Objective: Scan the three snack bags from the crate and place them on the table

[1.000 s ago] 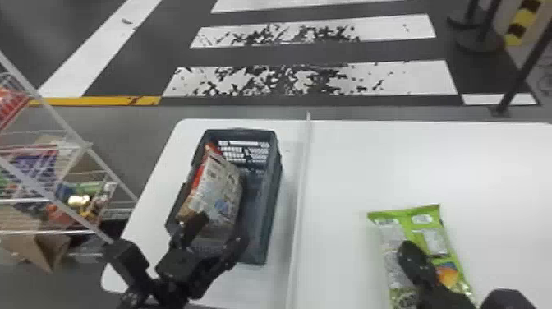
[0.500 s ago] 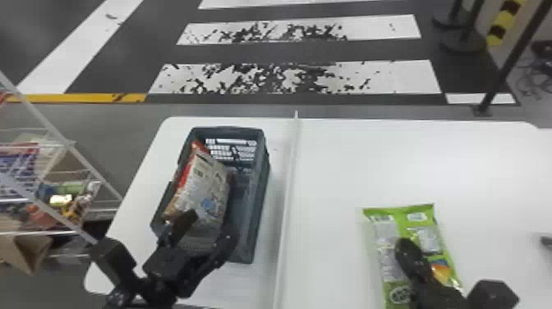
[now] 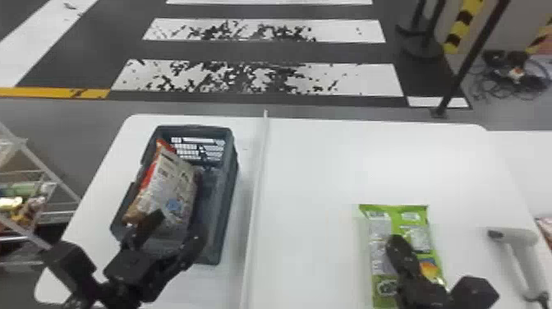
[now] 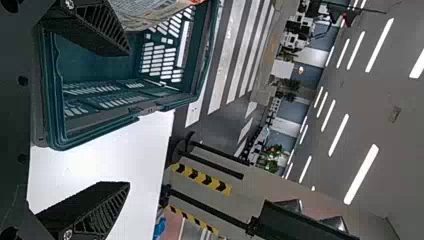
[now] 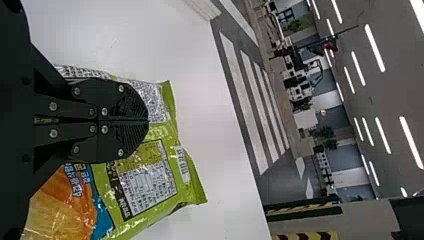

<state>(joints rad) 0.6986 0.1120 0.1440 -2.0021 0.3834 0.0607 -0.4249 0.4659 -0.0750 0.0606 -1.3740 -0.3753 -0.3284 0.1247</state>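
Observation:
In the head view my right gripper (image 3: 397, 245) is shut on the green snack bag (image 3: 419, 213), over the table's right part. The right wrist view has the right gripper (image 5: 148, 121) with its fingers together at the back of the green bag (image 5: 182, 165), which spreads out on both sides. My left gripper (image 3: 180, 227) stands open at the near end of the dark crate (image 3: 230, 193). A red and white snack bag (image 3: 168, 185) leans against the crate's left wall. Past the spread fingers of the left gripper (image 4: 129, 119), the left wrist view has the crate (image 4: 100, 135).
A pale handheld scanner (image 3: 519, 242) lies at the right, beyond the green bag. A raised white divider (image 3: 258, 172) runs along the table (image 3: 328, 172) between crate and green bag. At the left stands a wire rack (image 3: 41, 164) with goods.
The head view has turned rightward, bringing the scanner into sight. My right gripper and the green bag have moved right together across the table; the left gripper remains near the crate's front end.

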